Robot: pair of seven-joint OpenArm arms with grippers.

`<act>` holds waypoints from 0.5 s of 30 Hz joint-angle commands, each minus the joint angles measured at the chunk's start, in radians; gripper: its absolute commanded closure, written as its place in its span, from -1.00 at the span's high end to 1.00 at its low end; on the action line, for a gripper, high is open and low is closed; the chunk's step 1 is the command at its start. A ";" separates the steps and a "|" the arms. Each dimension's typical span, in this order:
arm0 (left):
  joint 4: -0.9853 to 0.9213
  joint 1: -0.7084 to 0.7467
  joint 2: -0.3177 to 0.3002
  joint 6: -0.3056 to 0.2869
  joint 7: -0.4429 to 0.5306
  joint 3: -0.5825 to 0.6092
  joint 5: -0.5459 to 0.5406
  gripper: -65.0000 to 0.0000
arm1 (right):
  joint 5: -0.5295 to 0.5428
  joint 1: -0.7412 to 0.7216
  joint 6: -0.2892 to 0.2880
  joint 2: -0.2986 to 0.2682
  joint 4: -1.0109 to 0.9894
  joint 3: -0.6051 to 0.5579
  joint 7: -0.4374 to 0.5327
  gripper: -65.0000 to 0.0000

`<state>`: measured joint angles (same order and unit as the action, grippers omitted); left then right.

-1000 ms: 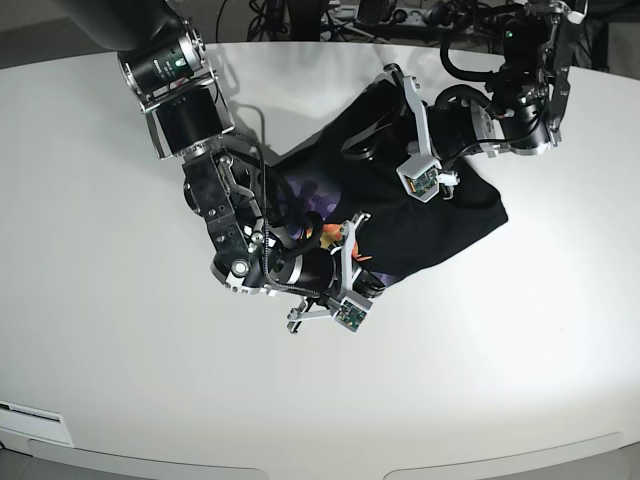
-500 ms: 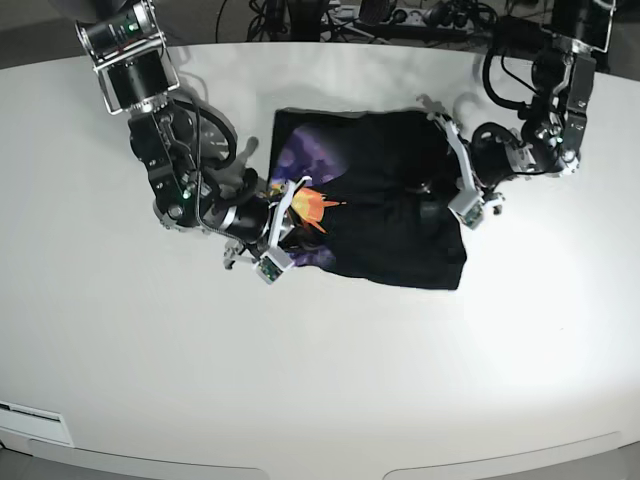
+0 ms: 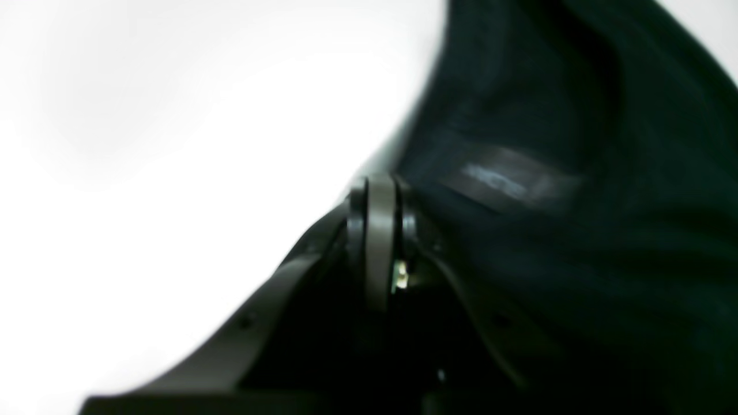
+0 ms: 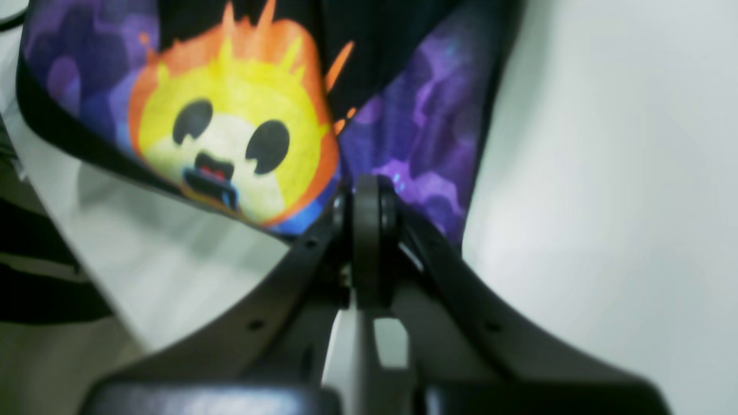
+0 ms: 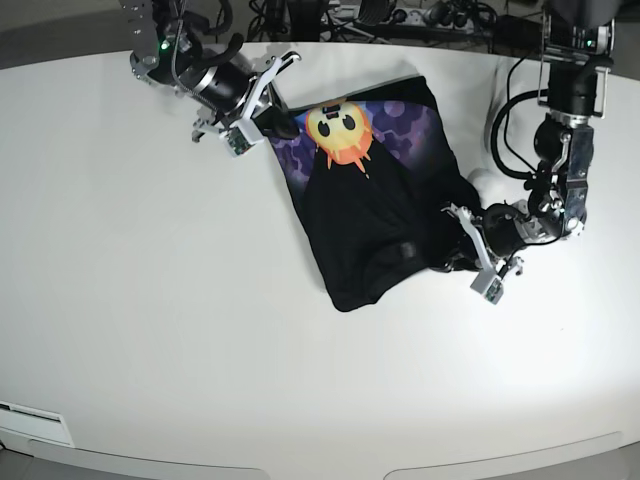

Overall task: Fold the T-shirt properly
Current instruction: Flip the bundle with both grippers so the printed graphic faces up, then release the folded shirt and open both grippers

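Observation:
The black T-shirt (image 5: 375,235) lies mid-table, with its sun-face print (image 5: 340,128) over purple turned up at the far end. My right gripper (image 5: 279,120) is at the shirt's far-left edge, shut on the printed cloth. Up close, the right gripper (image 4: 366,199) pinches the purple corner beside the sun face (image 4: 230,138). My left gripper (image 5: 450,262) is shut on the shirt's near-right edge. In the left wrist view the left gripper (image 3: 376,199) bites plain black cloth (image 3: 576,242), blurred, beside a grey label (image 3: 507,178).
The white table (image 5: 150,330) spreads around the shirt. Cables and a power strip (image 5: 380,15) lie along the back edge. A white label (image 5: 35,420) sits at the front-left corner.
The right arm has swung to the far left, dragging its edge and turning the print up. The left arm has dropped toward the near right, and the shirt has turned with both.

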<state>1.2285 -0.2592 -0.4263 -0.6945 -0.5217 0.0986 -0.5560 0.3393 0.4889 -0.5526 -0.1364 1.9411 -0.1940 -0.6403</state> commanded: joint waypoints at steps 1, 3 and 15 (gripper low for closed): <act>0.012 -0.036 0.009 -0.004 0.024 -0.007 -0.016 -1.00 | 0.001 0.016 -0.005 0.023 0.035 0.000 0.012 -1.00; 0.012 -0.053 0.051 -0.004 0.025 0.000 -0.017 -1.00 | -0.003 0.034 -0.005 0.069 0.062 -0.001 0.012 -1.00; 0.013 -0.158 0.059 -0.004 -0.018 0.051 -0.008 -1.00 | -0.067 -0.005 -0.023 0.139 0.097 -0.001 0.008 -1.00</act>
<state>1.2247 -0.3893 -0.3534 -0.6930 -0.5716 0.1562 -0.5514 0.2562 0.4934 -0.5686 -0.0017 2.0113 -0.1936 -0.6609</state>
